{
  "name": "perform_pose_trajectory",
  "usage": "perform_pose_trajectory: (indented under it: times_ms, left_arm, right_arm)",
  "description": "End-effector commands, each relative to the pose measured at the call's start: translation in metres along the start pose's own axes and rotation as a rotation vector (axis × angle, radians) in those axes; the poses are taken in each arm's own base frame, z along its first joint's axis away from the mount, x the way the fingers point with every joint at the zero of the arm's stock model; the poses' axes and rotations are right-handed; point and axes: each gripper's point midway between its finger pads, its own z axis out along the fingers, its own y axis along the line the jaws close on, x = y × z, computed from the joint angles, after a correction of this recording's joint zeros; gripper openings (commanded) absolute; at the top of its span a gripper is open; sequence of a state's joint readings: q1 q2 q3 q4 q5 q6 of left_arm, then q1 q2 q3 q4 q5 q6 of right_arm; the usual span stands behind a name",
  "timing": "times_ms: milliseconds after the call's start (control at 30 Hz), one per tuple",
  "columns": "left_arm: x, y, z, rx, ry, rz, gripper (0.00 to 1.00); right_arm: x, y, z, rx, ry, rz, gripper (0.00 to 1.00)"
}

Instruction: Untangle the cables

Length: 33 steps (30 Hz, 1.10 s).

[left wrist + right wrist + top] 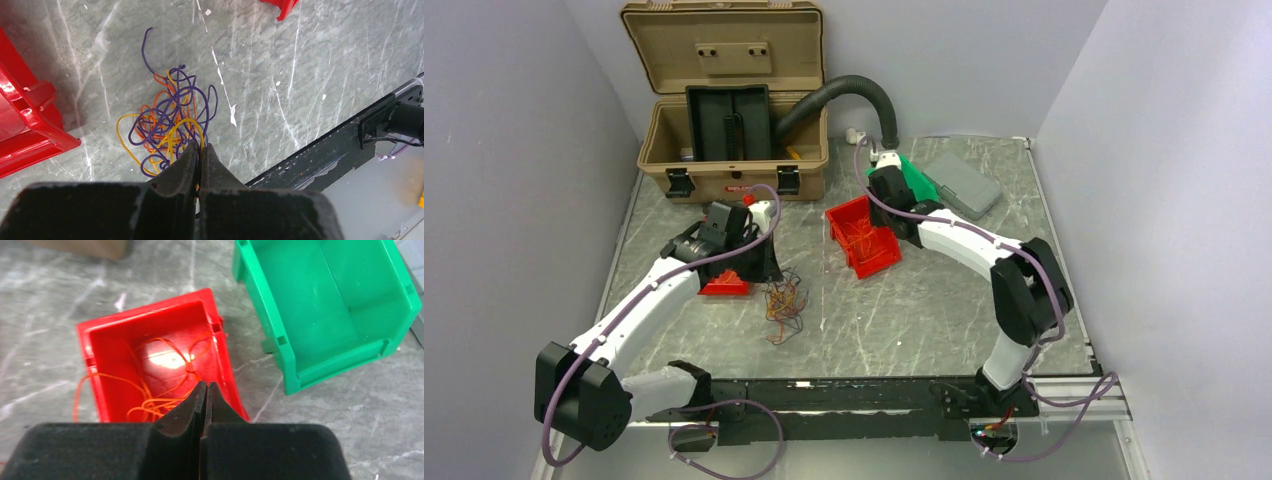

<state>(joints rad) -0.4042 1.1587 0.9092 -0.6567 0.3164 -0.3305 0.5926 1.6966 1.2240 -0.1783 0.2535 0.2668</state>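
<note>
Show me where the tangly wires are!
In the top view, the tangle of wires lies left of centre, at the tip of the left gripper, beside a red bin.

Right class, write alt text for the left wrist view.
A tangle of purple, orange and yellow cables lies on a grey marbled table. The jaws of the left gripper are shut at its near edge, apparently pinching a yellow strand; a red bin sits left.

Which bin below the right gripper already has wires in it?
The red bin: orange wires lie inside it, while the green bin beside it looks empty.
</note>
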Motion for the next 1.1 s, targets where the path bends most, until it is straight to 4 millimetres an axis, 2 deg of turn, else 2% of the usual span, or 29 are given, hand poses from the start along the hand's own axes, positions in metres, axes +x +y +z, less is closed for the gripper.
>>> perform_pose_trajectory:
  times_ms: [0, 233, 400, 467, 567, 633, 767, 800, 867, 1000, 1067]
  left_arm:
    - [-0.015, -0.011, -0.007, 0.033, -0.035, 0.046, 0.00]
    - [-0.016, -0.012, -0.003, 0.037, -0.025, 0.048, 0.00]
    - [-0.014, -0.015, -0.003, 0.059, -0.023, 0.059, 0.00]
    - [-0.014, -0.018, -0.004, 0.074, -0.026, 0.069, 0.00]
    - [-0.013, -0.022, -0.006, 0.092, -0.028, 0.083, 0.00]
    - [-0.012, -0.025, -0.006, 0.105, -0.026, 0.091, 0.00]
    - [-0.010, -0.033, -0.006, 0.136, -0.023, 0.108, 0.00]
    - [-0.010, -0.035, -0.006, 0.141, -0.023, 0.114, 0.00]
    - [-0.010, -0.038, -0.006, 0.147, -0.025, 0.121, 0.00]
    - [-0.010, -0.045, -0.007, 0.162, -0.023, 0.138, 0.00]
    - [-0.009, -0.051, -0.008, 0.182, -0.021, 0.152, 0.00]
  right_arm:
    - [-0.002, -0.009, 0.011, 0.105, -0.039, -0.062, 0.00]
    - [0.033, 0.016, 0.028, 0.085, 0.037, -0.137, 0.00]
    - [0.052, 0.023, 0.042, 0.072, 0.094, -0.148, 0.00]
    - [0.050, 0.022, 0.042, 0.076, 0.098, -0.149, 0.00]
    - [0.033, 0.024, 0.029, 0.064, 0.066, -0.142, 0.01]
    - [0.017, 0.027, 0.016, 0.043, 0.028, -0.129, 0.06]
    - [-0.007, 0.028, -0.009, 0.018, -0.006, -0.115, 0.28]
    - [-0.011, 0.029, -0.016, 0.007, -0.011, -0.110, 0.32]
    - [-0.016, 0.030, -0.028, -0.011, -0.017, -0.099, 0.40]
    - [-0.016, 0.033, -0.053, -0.080, -0.017, -0.086, 0.68]
    - [-0.013, 0.042, -0.072, -0.168, -0.021, -0.088, 0.73]
